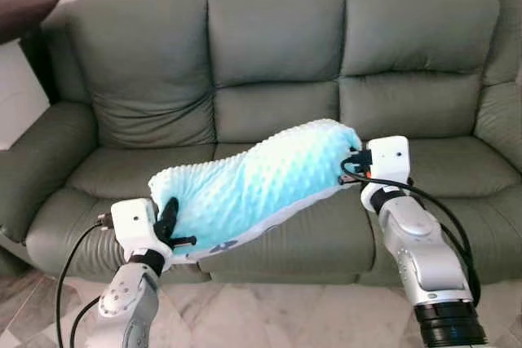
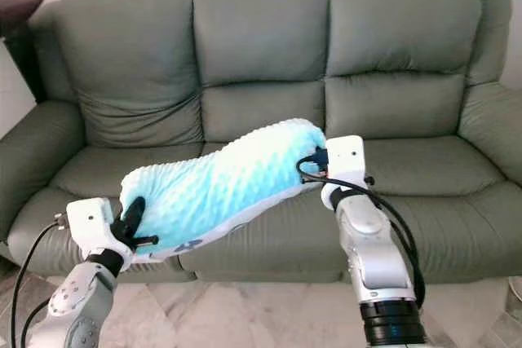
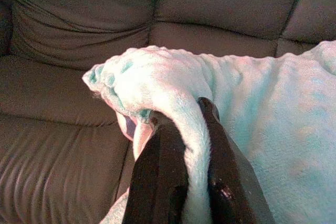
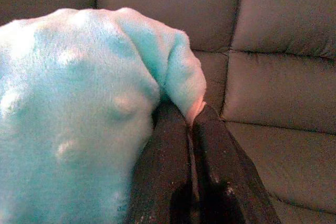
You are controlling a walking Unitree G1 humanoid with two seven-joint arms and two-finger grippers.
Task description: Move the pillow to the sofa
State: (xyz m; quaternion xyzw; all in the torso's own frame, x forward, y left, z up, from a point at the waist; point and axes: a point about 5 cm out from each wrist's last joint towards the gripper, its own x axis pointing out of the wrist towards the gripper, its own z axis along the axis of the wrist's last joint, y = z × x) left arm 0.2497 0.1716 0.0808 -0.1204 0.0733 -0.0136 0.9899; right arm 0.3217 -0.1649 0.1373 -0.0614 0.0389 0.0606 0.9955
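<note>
pillow (image 1: 261,181): light blue, bumpy plush, held in the air at centre frame, slung between both claws, hanging above the front edge of the middle seat cushion (not resting on it, as far as I can tell)
left claw (image 1: 169,226): lower left of frame, fingers (image 3: 220,177) pinched on a fold of the pillow's low end
right claw (image 1: 352,167): right of centre, clamped on the pillow's high corner, so the pillow slopes up toward the right
why two-point hold: soft pillow would sag or fold from one corner; a grip at each end keeps it stretched
sofa (image 1: 147,63): grey-green three-seater, fills the upper frame, directly ahead
step: carry looks nearly done; lowering onto the seat seems to remain
</note>
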